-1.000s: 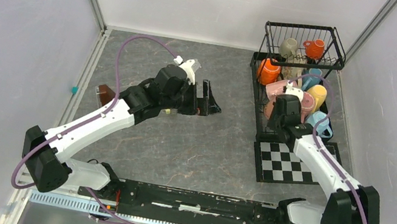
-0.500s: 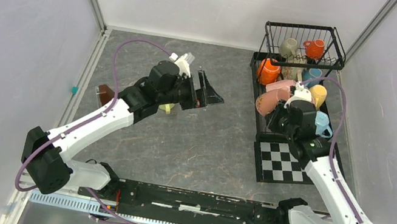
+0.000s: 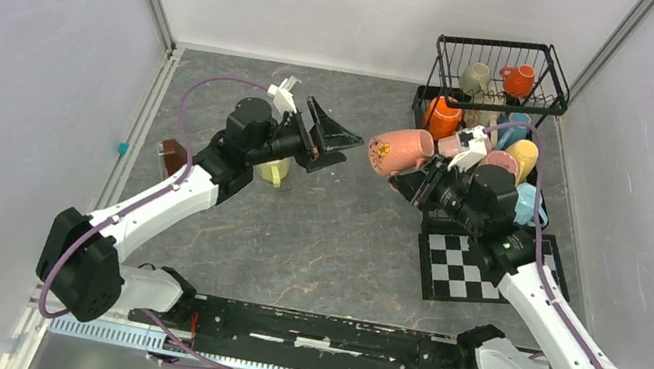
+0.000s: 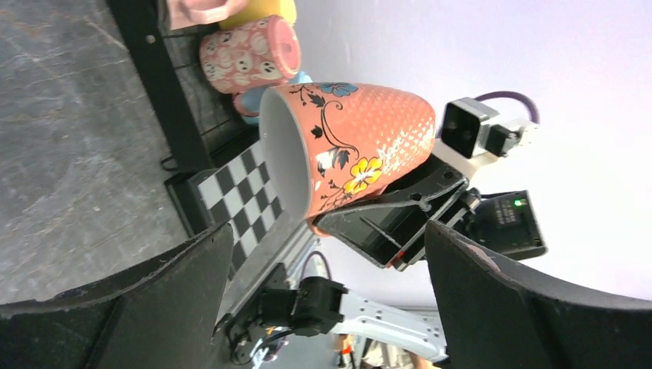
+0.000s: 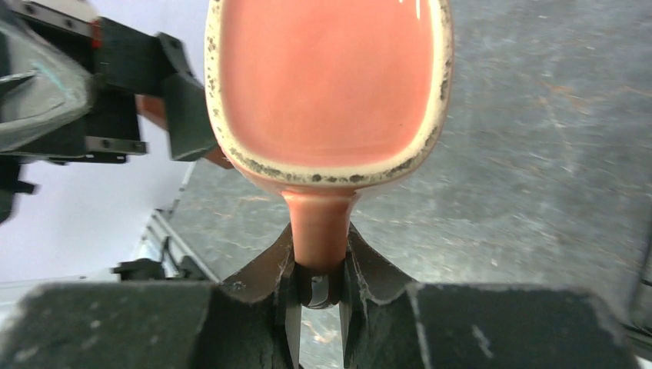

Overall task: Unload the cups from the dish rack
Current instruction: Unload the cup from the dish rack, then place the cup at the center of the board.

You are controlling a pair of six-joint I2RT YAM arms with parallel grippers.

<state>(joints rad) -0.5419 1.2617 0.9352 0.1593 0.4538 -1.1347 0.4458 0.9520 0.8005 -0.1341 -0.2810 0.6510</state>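
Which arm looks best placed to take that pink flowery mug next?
Probably the left: the left gripper stands wide open facing the pink mug, while the right gripper pinches that mug's handle.

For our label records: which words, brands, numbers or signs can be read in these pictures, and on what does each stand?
None can be read.
The salmon mug bears only painted flowers.
The pink mug behind it bears only small white faces.
The mat bears only black and white squares.
Nothing else carries print that I can make out.

White arm links (image 3: pixel 159 204), black joints (image 3: pixel 80 268), purple cables (image 3: pixel 224 80) along each arm, black fingers (image 5: pixel 261 270), green light (image 4: pixel 514 202)
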